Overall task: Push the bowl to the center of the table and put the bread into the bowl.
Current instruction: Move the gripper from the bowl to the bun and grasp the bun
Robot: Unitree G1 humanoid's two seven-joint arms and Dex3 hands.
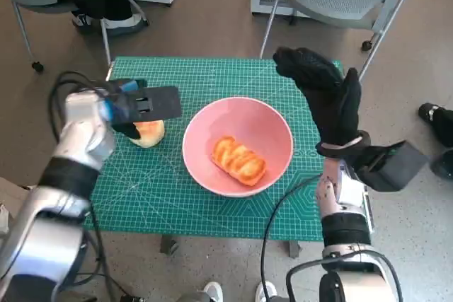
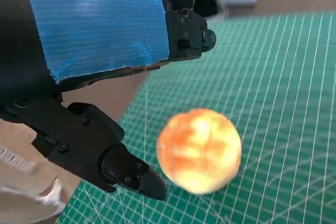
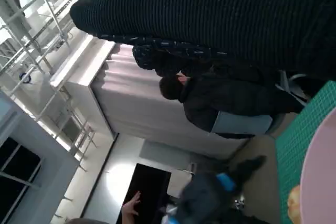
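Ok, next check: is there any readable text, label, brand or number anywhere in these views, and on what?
None can be read.
Green cutting mat: only a printed white grid and diagonal lines; any scale figures along its edges are too small to make out.
Pink bowl, blue tape on the left hand, glove on the right hand: no print visible.

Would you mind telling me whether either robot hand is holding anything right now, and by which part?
Nothing is held. The left robot hand hovers by the round bread without gripping it; the right robot hand is raised, empty.
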